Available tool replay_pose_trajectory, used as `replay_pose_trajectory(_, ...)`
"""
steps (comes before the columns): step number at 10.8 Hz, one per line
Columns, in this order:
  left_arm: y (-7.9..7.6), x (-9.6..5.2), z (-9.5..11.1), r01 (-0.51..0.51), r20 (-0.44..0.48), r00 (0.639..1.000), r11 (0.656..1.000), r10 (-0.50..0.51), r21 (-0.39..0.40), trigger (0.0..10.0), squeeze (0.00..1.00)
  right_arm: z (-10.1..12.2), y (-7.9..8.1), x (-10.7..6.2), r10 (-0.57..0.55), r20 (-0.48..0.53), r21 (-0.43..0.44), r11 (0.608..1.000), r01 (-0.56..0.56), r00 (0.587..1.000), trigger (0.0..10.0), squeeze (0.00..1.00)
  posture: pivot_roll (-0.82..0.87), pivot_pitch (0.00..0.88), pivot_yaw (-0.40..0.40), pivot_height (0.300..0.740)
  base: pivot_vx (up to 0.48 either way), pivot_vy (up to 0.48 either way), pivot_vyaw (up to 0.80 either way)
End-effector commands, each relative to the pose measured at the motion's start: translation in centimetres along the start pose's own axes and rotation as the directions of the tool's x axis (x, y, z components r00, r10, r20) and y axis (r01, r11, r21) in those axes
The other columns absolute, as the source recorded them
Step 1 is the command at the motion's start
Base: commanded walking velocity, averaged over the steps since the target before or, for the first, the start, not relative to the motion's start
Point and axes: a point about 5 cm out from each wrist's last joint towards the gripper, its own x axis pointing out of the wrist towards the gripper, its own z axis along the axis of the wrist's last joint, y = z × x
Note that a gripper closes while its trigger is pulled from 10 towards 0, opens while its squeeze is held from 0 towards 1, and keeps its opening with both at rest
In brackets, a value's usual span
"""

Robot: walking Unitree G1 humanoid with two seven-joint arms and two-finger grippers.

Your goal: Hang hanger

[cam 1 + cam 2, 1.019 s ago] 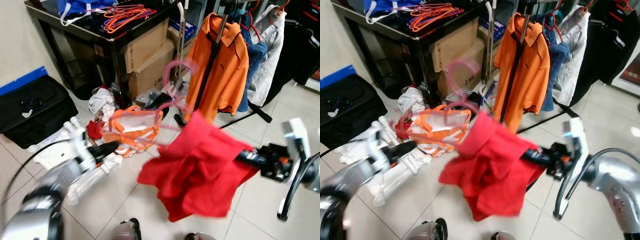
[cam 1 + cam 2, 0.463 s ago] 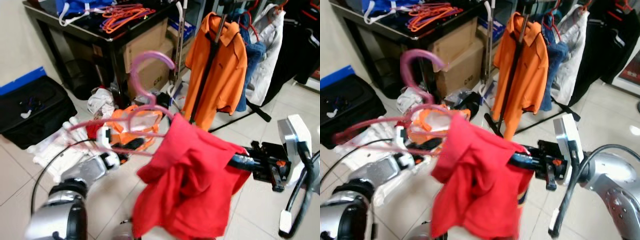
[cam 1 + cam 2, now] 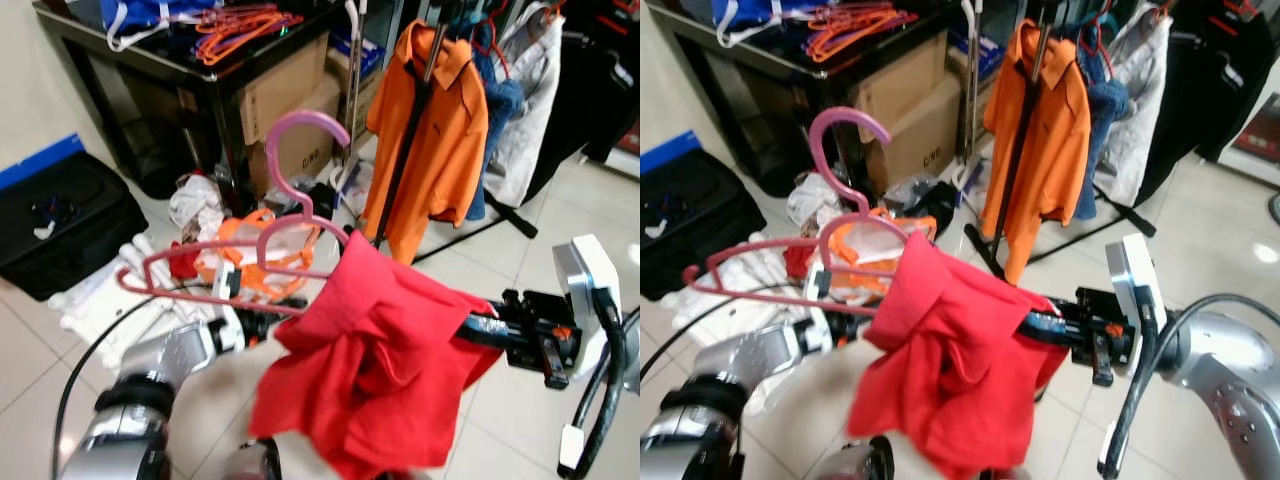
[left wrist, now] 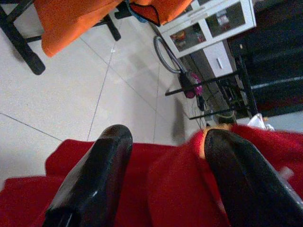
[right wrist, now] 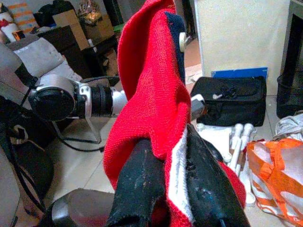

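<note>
We record the right gripper [image 5: 165, 189] with its jaws clamped on a fold of the red garment [image 3: 385, 370]; the right wrist view shows the cloth, with a white stripe at its edge, pinched between the two black fingers [image 5: 142, 184] and rising above them. The left gripper [image 4: 165, 179] has its jaws parted, and red cloth lies between and behind its two fingers [image 4: 99, 175]; whether it bears on the pink hanger [image 3: 262, 240] we cannot tell, as the garment covers its tips in the eye views. The hanger stands upright in front of the robot, hook up, its right shoulder buried under the garment's top edge and its left shoulder bare and pointing toward the robot's left. The garment hangs in a bunched mass between the two arms, above the tiled floor [image 3: 560, 250]. Beyond, an orange shirt [image 3: 435, 130] hangs on a dark clothes rack [image 3: 405, 150] with other clothing beside it. An orange-trimmed clear bag [image 3: 275, 255] lies on the floor near cardboard boxes [image 3: 285, 95] under a black tabletop [image 3: 180, 60] carrying orange hangers [image 3: 245, 20]. A black case [image 3: 60, 220] sits by the wall.
</note>
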Motion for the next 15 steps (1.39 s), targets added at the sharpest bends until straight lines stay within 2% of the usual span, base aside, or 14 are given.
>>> replay_pose_trajectory(1,-0.1,-0.8,-0.2,0.004,-0.050,0.999,0.999,-0.002,0.047,10.0,0.00,0.7,0.1,-0.2,0.013,0.011,-0.037,0.999,-0.013,1.000,0.0,0.00,-0.20,0.141,0.020,0.740,0.000,0.000,0.00)
replay_pose_trajectory(2,0.0,-1.2,-0.6,-0.005,-0.079,0.997,0.998,0.010,0.062,10.0,0.00,0.8,0.0,-0.1,0.014,0.010,-0.038,0.999,-0.013,1.000,0.0,0.00,-0.20,0.141,0.019,0.740,0.000,0.000,0.00)
replay_pose_trajectory(4,-0.4,-1.1,-0.2,0.014,-0.050,0.999,0.998,-0.011,0.061,10.0,0.00,0.7,0.2,0.1,0.029,0.003,-0.042,0.999,-0.029,1.000,0.0,0.00,-0.20,0.142,0.014,0.740,0.000,0.000,0.00)
replay_pose_trajectory(9,-1.7,0.1,-1.0,0.072,-0.098,0.993,0.995,-0.065,0.066,10.0,0.00,0.4,0.3,0.0,0.033,-0.016,-0.046,0.998,-0.034,0.999,0.0,0.00,-0.22,0.141,0.021,0.740,0.000,0.000,0.00)
replay_pose_trajectory(14,-1.7,-0.8,-2.9,0.070,-0.144,0.987,0.997,-0.065,0.030,10.0,0.00,0.5,0.2,0.0,0.027,-0.020,-0.051,0.998,-0.028,0.999,0.0,0.00,-0.21,0.143,0.020,0.740,0.000,0.000,0.00)
replay_pose_trajectory(15,-1.8,-0.6,-3.1,0.070,-0.138,0.988,0.997,-0.067,0.015,6.0,0.00,0.5,0.2,0.1,0.030,-0.020,-0.052,0.998,-0.031,0.999,0.0,0.00,-0.21,0.142,0.019,0.740,0.000,0.000,0.00)
